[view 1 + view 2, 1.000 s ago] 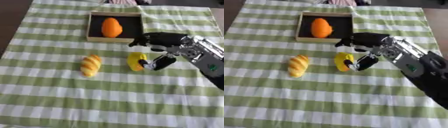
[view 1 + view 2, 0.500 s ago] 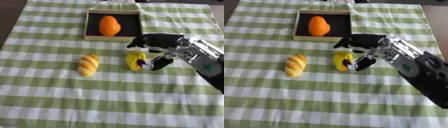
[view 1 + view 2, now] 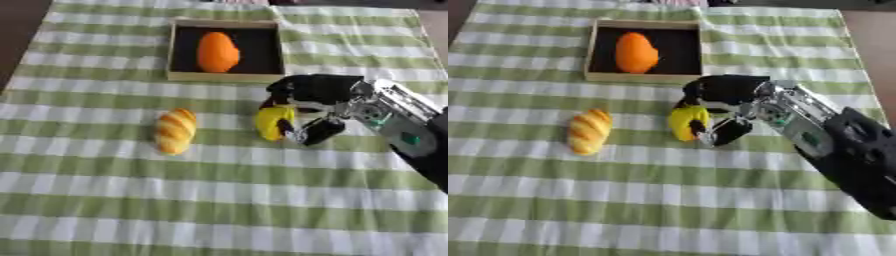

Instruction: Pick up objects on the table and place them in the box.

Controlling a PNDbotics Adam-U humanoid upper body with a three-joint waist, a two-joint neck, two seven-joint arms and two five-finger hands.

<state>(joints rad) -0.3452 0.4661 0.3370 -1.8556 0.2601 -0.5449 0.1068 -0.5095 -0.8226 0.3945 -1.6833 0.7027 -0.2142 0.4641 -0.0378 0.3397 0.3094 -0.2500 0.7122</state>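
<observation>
A yellow rounded object (image 3: 270, 121), like a bell pepper, lies on the checked cloth near the middle. My right hand (image 3: 313, 92) comes in from the right and is curled round it, fingers over its far side and thumb (image 3: 319, 131) at its near side. A golden bread roll (image 3: 175, 130) lies to the left of it on the cloth. The wooden box (image 3: 224, 76) with a black inside stands at the far middle and holds an orange fruit (image 3: 217, 51). My left hand shows in neither view.
A green and white checked cloth (image 3: 175, 200) covers the table. Brown floor shows at the upper left corner (image 3: 17, 30) and upper right corner (image 3: 872, 40). The cloth's near half bears nothing.
The whole picture has shifted slightly as the camera moved. My right hand has come down round the yellow object, which rests at the same spot on the cloth.
</observation>
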